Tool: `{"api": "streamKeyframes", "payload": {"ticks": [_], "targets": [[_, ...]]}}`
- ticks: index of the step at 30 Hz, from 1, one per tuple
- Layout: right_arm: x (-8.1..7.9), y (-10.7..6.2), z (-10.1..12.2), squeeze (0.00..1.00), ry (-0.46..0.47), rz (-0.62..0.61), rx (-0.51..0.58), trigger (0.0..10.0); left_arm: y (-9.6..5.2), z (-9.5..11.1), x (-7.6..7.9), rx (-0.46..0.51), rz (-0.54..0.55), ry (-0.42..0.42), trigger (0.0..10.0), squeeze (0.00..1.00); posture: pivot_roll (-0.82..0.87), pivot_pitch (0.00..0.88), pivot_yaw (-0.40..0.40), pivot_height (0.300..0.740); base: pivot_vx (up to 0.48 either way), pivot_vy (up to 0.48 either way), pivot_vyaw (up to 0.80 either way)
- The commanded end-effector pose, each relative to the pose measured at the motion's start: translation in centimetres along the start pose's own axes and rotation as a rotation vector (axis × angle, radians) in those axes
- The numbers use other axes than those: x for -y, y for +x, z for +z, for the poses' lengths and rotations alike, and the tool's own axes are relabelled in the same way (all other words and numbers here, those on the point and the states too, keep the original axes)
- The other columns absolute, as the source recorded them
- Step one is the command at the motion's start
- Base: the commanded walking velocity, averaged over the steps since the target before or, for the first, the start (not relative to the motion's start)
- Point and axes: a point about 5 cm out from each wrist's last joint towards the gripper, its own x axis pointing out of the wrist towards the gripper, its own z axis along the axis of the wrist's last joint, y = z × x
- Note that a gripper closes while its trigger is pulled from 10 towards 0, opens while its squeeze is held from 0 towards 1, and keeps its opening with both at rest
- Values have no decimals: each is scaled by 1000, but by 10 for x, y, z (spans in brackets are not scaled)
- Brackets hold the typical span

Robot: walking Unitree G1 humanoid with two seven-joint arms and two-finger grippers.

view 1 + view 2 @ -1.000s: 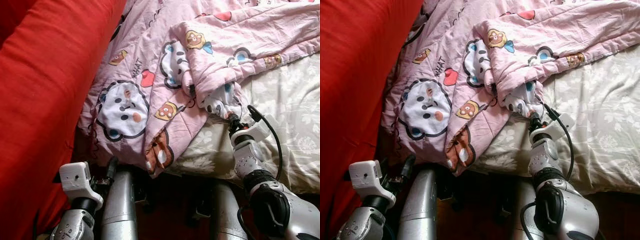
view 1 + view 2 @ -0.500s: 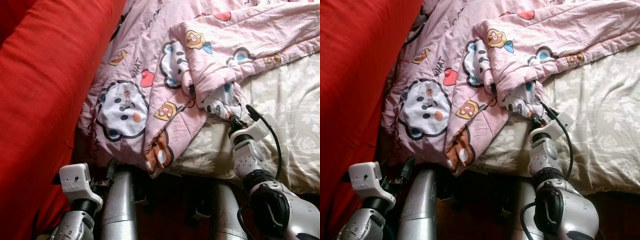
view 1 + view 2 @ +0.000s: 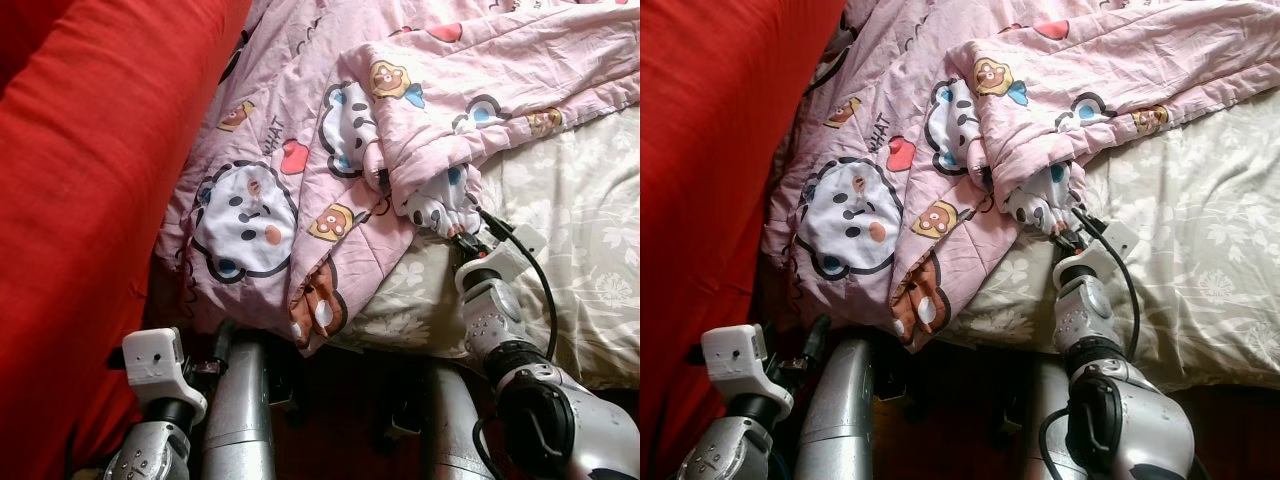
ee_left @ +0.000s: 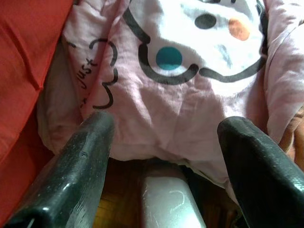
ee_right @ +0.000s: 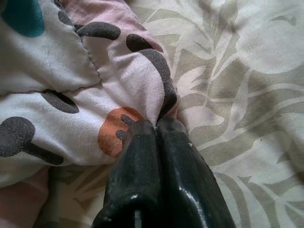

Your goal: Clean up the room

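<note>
Right gripper [image 5: 156, 124]: fingers pressed together, pinching a fold of the quilt
Quilt [image 3: 300, 150]: pink, cartoon-printed, bunched on the bed [image 3: 590, 240]
Left gripper [image 4: 164, 142]: spread, low beside the quilt's hanging edge

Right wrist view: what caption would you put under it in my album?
Right gripper pinching a fold of the pink cartoon-print quilt over the beige leaf-patterned bed sheet.

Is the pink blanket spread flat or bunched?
Bunched: pink blanket lies folded over itself, one corner pinched in the right gripper, jaws shut.
</note>
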Motion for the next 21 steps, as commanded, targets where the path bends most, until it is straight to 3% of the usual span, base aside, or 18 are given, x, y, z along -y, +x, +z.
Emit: {"api": "streamKeyframes", "payload": {"ticks": [1,3,6,9,10,13,15,16,17,21], "targets": [[15,-7,-10,0,-4,-35,-15,0,-4,-18,-5,-66,27,3,10000,0,165,595,-34,608,0,0,0],[17,-8,-7,0,-10,-30,8,0,-2,-24,-7,-79,28,4,10000,0,157,565,-38,608,0,0,0],[20,-14,-13,0,-129,30,26,0,7,-42,-14,-114,45,14,10000,0,152,495,-43,608,0,0,0],[23,-16,-16,0,-131,35,26,0,9,-46,-16,-122,48,16,10000,0,147,466,-45,608,0,0,0],[31,-24,-23,0,-154,42,31,0,17,-56,-20,-139,55,18,10000,0,134,403,-50,608,0,0,0],[44,-39,-30,0,-196,36,69,0,25,-71,-26,-161,68,19,10000,0,117,355,-53,608,0,0,0],[45,-40,-30,0,-204,33,75,0,28,-74,-26,-166,69,18,10000,0,107,336,-53,608,0,0,0],[45,-41,-30,0,-208,38,81,1216,33,-77,-26,-174,69,17,10000,0,95,316,-53,608,0,0,0],[45,-43,-30,0,-206,44,87,10000,33,-79,-26,-177,68,17,10000,0,95,316,-53,608,0,0,0],[44,-44,-26,0,-214,52,114,10000,41,-86,-26,-186,64,15,10000,0,84,269,-47,608,0,0,0]]}}
